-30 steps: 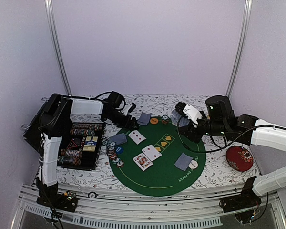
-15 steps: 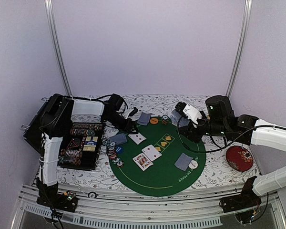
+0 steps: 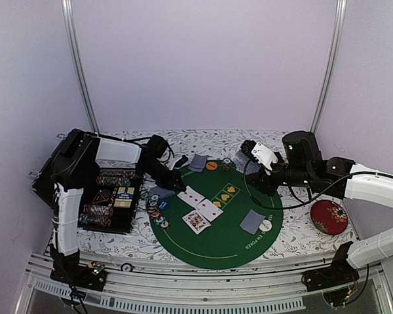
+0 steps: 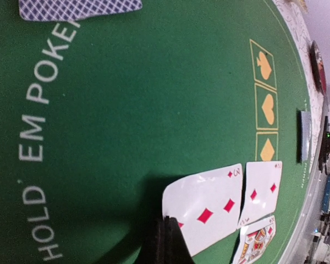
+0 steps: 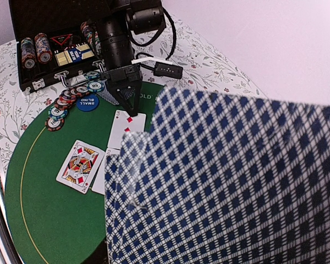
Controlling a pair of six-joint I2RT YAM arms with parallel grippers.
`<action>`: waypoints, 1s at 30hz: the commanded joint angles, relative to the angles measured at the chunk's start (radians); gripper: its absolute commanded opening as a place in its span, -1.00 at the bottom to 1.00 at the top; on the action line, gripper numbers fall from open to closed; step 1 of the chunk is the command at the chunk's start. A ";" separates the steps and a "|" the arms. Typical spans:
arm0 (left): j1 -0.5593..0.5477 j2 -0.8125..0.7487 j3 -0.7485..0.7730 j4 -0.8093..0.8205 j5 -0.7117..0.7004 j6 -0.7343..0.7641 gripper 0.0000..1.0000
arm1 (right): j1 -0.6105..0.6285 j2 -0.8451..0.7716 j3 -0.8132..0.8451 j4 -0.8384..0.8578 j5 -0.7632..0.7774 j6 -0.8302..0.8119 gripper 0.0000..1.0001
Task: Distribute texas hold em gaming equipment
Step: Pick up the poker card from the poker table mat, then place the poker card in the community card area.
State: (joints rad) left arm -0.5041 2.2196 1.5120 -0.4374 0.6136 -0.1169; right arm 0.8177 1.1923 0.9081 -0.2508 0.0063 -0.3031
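Green mat w/ white lettering, blue-checked cards, red dish.

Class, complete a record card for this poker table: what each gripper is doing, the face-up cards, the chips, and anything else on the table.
Left gripper: shut, tips at the edge of the three of diamonds
Right gripper: holding blue-backed cards
Face-up cards: three, close together on the green mat
Chips: row along the mat's edge nearest the open case, which holds more
Red dish: on the tablecloth, right of the mat
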 commanded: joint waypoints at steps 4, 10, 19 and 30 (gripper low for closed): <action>-0.018 -0.165 -0.057 0.096 -0.140 -0.067 -1.00 | -0.004 -0.013 0.014 -0.001 -0.001 0.000 -0.11; -0.082 -0.307 -0.087 0.219 -0.253 -0.075 -1.00 | -0.005 -0.013 0.016 0.002 -0.002 0.004 -0.11; -0.180 -0.149 -0.074 0.408 0.141 -0.245 -1.00 | -0.005 -0.021 0.013 0.004 0.003 0.005 -0.12; -0.202 0.087 0.128 0.196 0.052 -0.171 -1.00 | -0.005 -0.029 0.005 -0.001 0.005 0.007 -0.11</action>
State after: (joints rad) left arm -0.7025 2.2932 1.5581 -0.1406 0.7322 -0.3424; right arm 0.8177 1.1919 0.9081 -0.2554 0.0067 -0.3031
